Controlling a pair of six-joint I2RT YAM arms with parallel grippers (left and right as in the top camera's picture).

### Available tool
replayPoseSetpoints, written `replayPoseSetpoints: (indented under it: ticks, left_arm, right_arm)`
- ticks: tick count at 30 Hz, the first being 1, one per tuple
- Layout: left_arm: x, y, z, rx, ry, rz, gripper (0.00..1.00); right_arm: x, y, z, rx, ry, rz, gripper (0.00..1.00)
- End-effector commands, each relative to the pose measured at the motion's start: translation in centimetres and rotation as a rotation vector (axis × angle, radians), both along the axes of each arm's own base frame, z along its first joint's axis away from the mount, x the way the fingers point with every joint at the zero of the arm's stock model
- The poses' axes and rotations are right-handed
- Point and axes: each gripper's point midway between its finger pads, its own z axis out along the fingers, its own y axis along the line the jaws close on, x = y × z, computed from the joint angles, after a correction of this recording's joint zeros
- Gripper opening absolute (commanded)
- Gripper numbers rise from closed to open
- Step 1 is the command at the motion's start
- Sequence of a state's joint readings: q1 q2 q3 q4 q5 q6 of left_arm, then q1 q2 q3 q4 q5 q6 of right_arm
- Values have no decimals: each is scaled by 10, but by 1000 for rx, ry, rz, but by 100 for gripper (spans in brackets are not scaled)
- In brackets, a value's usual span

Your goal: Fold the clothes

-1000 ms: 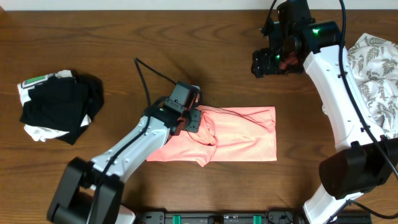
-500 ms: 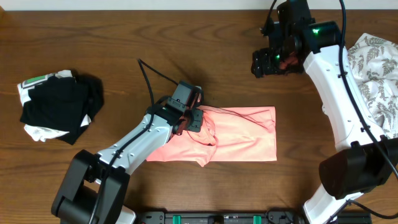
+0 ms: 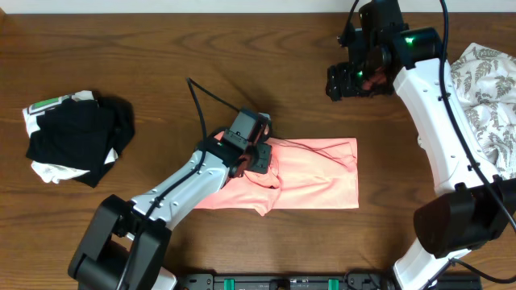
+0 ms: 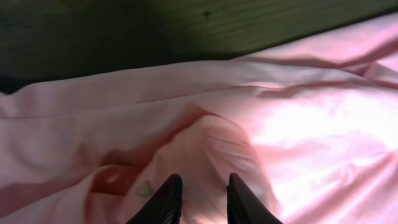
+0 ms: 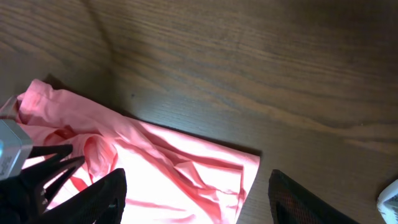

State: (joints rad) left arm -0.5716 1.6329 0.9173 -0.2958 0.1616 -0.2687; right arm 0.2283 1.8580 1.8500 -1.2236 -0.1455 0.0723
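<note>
A pink garment (image 3: pixel 314 177) lies flat in the middle of the table, wrinkled at its left end. It also shows in the left wrist view (image 4: pixel 298 124) and the right wrist view (image 5: pixel 186 180). My left gripper (image 3: pixel 260 157) is down on the garment's upper left part. Its fingers (image 4: pixel 203 199) are nearly together with a raised fold of pink fabric between them. My right gripper (image 3: pixel 355 80) is held high over the bare wood behind the garment. Its fingers (image 5: pixel 196 177) are wide apart and empty.
A heap of black and white clothes (image 3: pixel 76 137) lies at the far left. A leaf-patterned white cloth (image 3: pixel 484 97) is piled at the right edge, beside the right arm. The left arm's cable (image 3: pixel 201 105) loops over the table behind the garment.
My left gripper has moved a little to the right over the garment's left end, and the fabric there has shifted with it. The right arm has not moved.
</note>
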Motion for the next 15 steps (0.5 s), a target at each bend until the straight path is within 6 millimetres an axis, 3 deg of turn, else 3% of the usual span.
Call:
replayPoseSetpoints:
  ticks: [1,5,11,15]
  left_arm:
    - [-9,-5,-9,-2,31,-4,25]
    - [-12,-10,-16,4,42,-21,25]
    - [-24,-21,-51,-21,153,-35,25]
    - [-23,-33,-50,-77,159,-58,25]
  right_arm:
    - [-2,-3,-2,6,14,-25,71]
    - [-3,-2,-2,8,18,-24,71]
    - [-6,-3,-2,9,29,-23,71]
    - [-6,-3,-3,8,30,-23,71]
